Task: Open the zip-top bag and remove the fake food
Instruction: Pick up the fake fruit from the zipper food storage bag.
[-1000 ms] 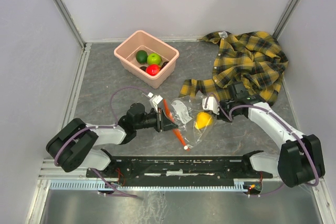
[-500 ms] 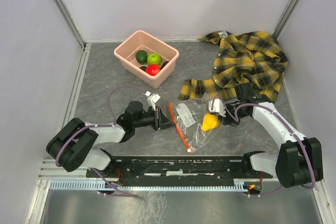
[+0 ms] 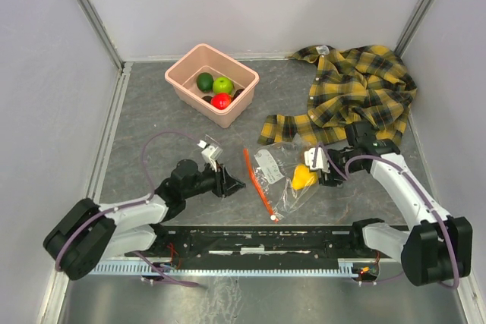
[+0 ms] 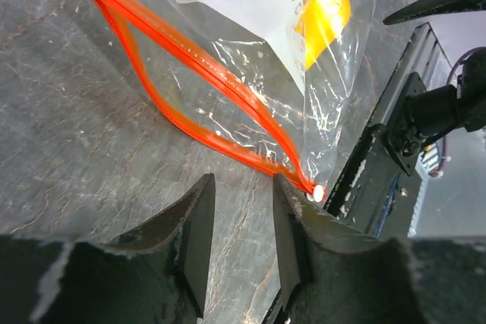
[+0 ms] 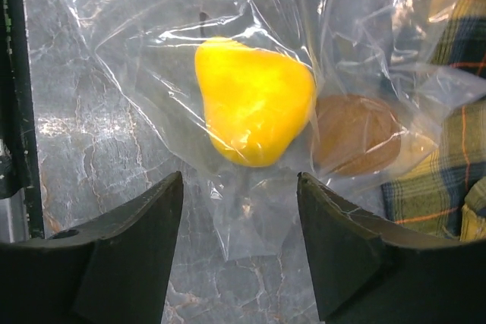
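Note:
The clear zip-top bag lies flat on the table between my arms. Its orange-red zip strip faces the left gripper, and the two halves gape apart. Fake food shows through the plastic: a yellow fruit and a brown one. More fruits, dark green, light green and red, sit in the pink tub. My left gripper is open, just short of the zip strip and touching nothing. My right gripper is open over the bag's closed corner, empty.
A yellow-and-black plaid shirt is heaped at the back right, its edge reaching the bag's far side beside the right gripper. The black rail of the arm bases runs along the near edge. Walls close in left, right and back.
Both grippers have opened and let go of the bag, which dropped flat on the table. The left gripper drew back to the left, the right one slightly back to the right.

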`<action>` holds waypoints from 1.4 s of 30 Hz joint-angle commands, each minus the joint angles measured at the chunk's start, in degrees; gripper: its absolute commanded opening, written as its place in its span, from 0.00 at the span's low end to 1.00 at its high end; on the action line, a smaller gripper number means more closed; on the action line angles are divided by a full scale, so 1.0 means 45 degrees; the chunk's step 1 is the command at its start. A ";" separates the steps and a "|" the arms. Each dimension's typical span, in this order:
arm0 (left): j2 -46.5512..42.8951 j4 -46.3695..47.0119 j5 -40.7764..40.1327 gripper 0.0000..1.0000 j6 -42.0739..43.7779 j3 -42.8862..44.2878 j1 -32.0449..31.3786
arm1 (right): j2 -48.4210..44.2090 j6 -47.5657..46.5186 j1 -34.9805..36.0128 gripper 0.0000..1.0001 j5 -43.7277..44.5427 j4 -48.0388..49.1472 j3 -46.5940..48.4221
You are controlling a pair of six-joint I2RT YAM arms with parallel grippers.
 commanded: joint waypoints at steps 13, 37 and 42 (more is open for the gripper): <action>0.1262 0.5341 -0.1458 0.52 0.7691 -0.1344 -0.1949 | 0.2716 -0.4984 0.0181 0.81 -0.0858 -0.1533 0.2144; 0.5522 0.7507 -0.2935 0.53 1.0897 0.0201 -0.3795 | 0.3678 -0.4170 0.1104 0.65 0.0134 -0.0032 0.1202; 0.6267 0.7461 -0.3876 0.53 1.1046 0.0778 -0.4257 | 0.3788 -0.4192 0.1122 0.60 0.0167 -0.0117 0.1194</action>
